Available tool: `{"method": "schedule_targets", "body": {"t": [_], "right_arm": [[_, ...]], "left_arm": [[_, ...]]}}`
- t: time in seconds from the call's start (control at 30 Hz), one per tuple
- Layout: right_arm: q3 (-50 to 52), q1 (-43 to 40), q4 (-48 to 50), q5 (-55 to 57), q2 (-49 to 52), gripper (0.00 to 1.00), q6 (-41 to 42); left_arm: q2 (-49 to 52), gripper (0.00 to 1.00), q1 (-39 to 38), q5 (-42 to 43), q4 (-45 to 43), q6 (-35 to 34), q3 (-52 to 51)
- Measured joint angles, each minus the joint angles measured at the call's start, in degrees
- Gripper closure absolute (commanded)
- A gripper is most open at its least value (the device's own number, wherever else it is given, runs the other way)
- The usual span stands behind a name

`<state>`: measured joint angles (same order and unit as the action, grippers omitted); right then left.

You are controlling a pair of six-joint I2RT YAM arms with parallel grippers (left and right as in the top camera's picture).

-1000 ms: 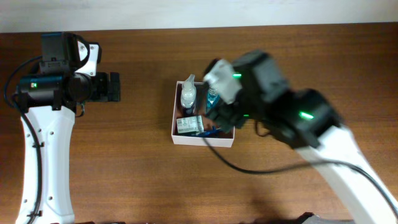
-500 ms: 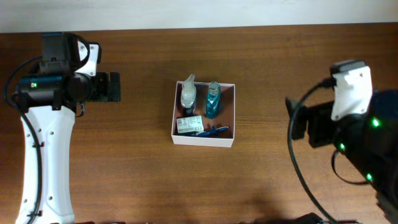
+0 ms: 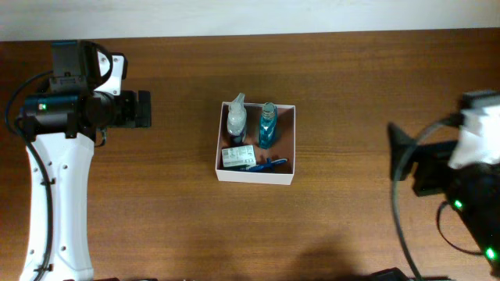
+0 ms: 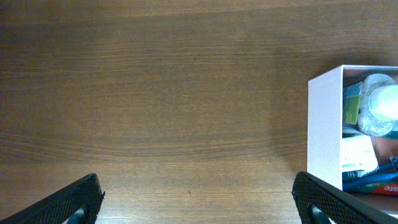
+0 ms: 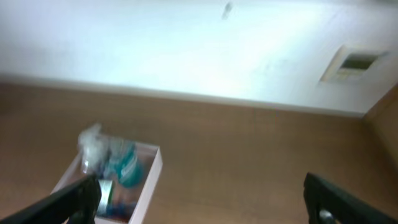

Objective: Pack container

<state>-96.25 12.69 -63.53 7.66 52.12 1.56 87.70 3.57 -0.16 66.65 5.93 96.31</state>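
The container [image 3: 254, 176] is a square box with white walls and a reddish-brown inside, at the table's middle. It holds a clear bottle [image 3: 236, 119], a blue bottle [image 3: 267, 125], a white and green packet [image 3: 237, 156] and a blue pen-like item [image 3: 266, 165]. My left gripper [image 3: 143, 109] is open and empty, well left of the box; its wrist view shows the box wall [image 4: 324, 124] at the right, between wide-spread fingers [image 4: 199, 208]. My right gripper [image 3: 398, 152] is open and empty, far right of the box; the box [image 5: 149, 180] shows blurred at lower left of the right wrist view.
The brown wooden table [image 3: 351, 78] runs to a white wall [image 5: 186, 50] at the back. Bare wood lies on both sides of the box. The right arm's body [image 3: 469, 203] fills the lower right corner.
My right arm has drawn back from over the box to the far right, uncovering the box. The left arm and the box's contents have not moved.
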Motion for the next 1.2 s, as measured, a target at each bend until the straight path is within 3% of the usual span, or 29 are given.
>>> {"method": "schedule_targets", "body": {"t": [0.1, 0.27, 0.53, 0.73, 1.2], "right_arm": [[8.46, -4.46, 6.95, -0.26, -8.31, 0.01, 0.0], [31.54, -9.46, 15.37, -1.75, -24.55, 0.01, -0.02], [64.39, -12.28, 19.47, -6.25, -43.93, 0.01, 0.2], [75.69, -12.31, 22.93, -6.71, -51.15, 0.01, 0.33], [86.86, -12.31, 26.08, -6.71, -51.21, 0.01, 1.46]], "left_arm": [[0.0, 0.0, 0.0, 0.02, -0.04, 0.0, 0.0], [0.0, 0.0, 0.0, 0.02, -0.02, 0.0, 0.0], [0.0, 0.0, 0.0, 0.0, 0.0, 0.0, 0.0], [0.02, 0.0, 0.0, 0.0, -0.02, -0.02, 0.0], [0.02, 0.0, 0.0, 0.0, 0.0, 0.0, 0.0]]}}
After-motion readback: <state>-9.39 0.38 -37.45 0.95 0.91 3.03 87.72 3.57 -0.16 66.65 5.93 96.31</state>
